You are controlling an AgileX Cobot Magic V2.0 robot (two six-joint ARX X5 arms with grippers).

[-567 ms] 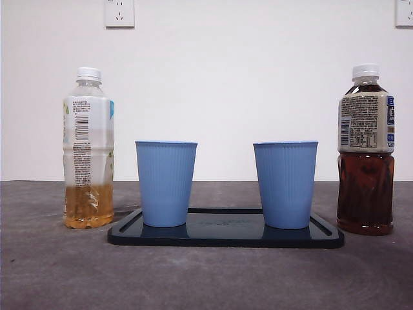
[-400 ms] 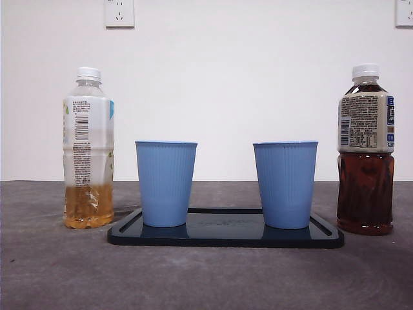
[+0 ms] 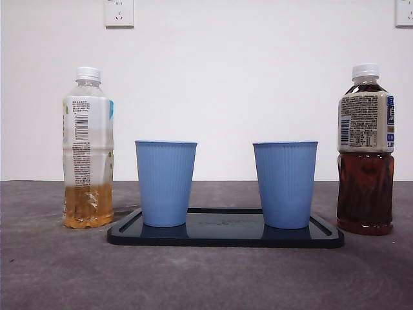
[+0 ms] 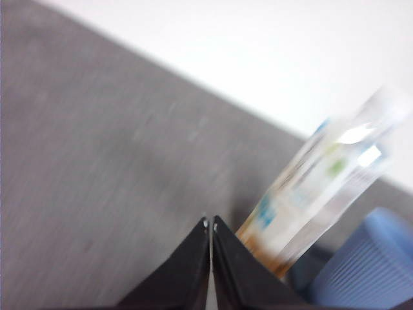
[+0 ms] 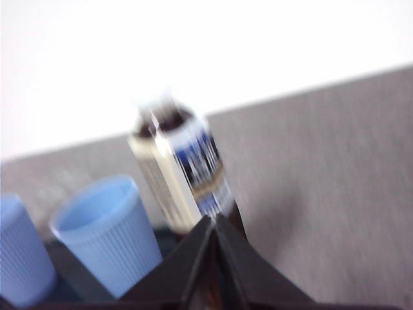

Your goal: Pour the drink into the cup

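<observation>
Two blue ribbed cups stand upright on a dark tray (image 3: 226,240): the left cup (image 3: 166,183) and the right cup (image 3: 285,184). A clear bottle of yellow drink (image 3: 88,150), about a quarter full, stands left of the tray. A bottle of dark tea (image 3: 366,152) stands right of it. Both have white caps on. My left gripper (image 4: 210,224) is shut and empty, above the table beside the yellow bottle (image 4: 322,187). My right gripper (image 5: 214,219) is shut and empty, well short of the tea bottle (image 5: 184,169). Neither arm shows in the front view.
The grey table (image 3: 206,278) runs to a white wall with two sockets (image 3: 119,13). In the right wrist view both cups (image 5: 106,232) sit beside the tea bottle. The wrist views are blurred.
</observation>
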